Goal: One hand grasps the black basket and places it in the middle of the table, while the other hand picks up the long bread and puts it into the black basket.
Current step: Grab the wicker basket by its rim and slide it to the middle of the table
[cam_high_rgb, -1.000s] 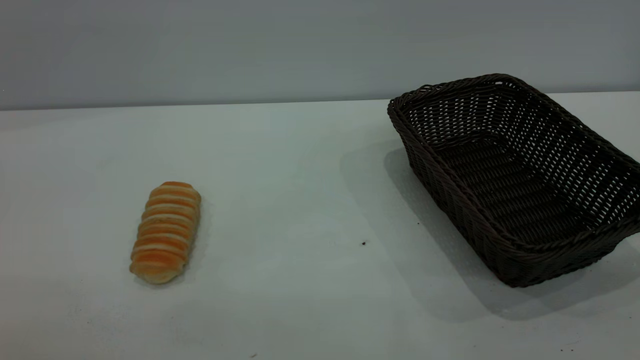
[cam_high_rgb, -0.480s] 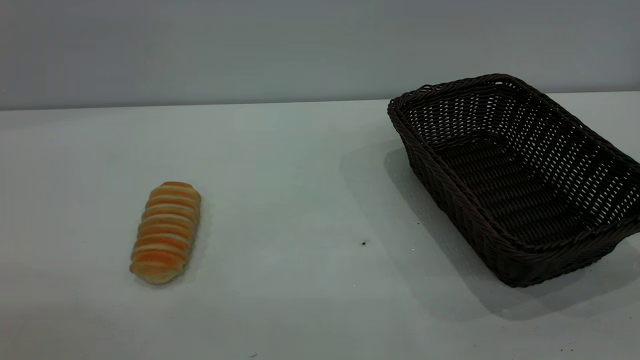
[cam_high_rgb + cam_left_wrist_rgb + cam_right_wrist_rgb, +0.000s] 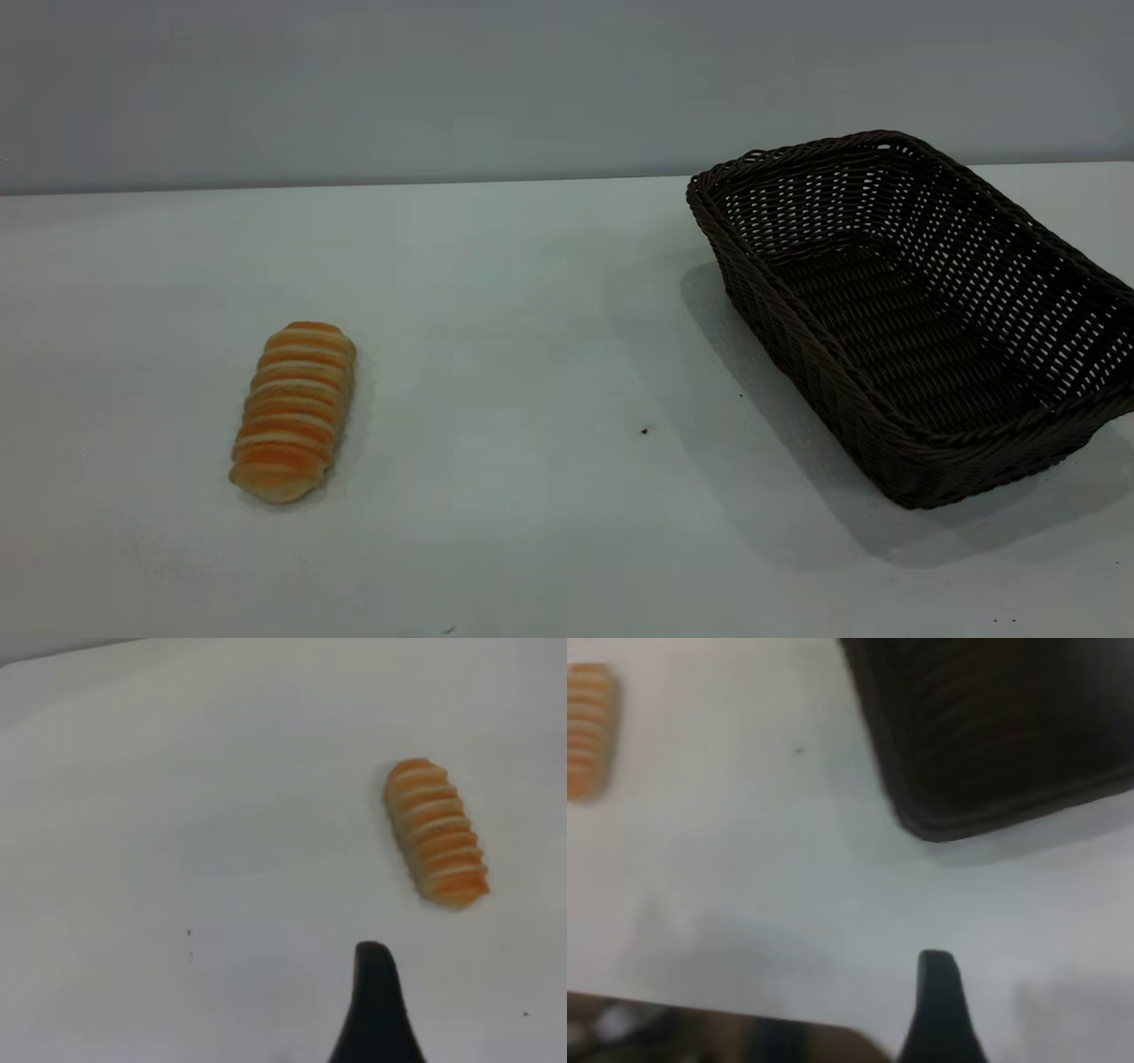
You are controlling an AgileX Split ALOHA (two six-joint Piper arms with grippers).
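The long bread [image 3: 294,411], striped orange-brown and cream, lies on the white table [image 3: 532,354] at the left. The black basket [image 3: 912,310], dark woven wicker, stands empty at the right, turned at an angle, partly past the picture's right edge. Neither gripper shows in the exterior view. In the left wrist view the bread [image 3: 436,832] lies a way ahead of my left gripper [image 3: 376,1001], only a black tip of which shows above bare table. In the right wrist view a corner of the basket [image 3: 983,744] lies ahead of my right gripper [image 3: 939,1001], and the bread's end [image 3: 589,731] shows far off.
A few tiny dark specks [image 3: 644,431] dot the table between bread and basket. A grey wall [image 3: 443,80] rises behind the table's far edge. The table's near edge with brown below it [image 3: 700,1028] shows in the right wrist view.
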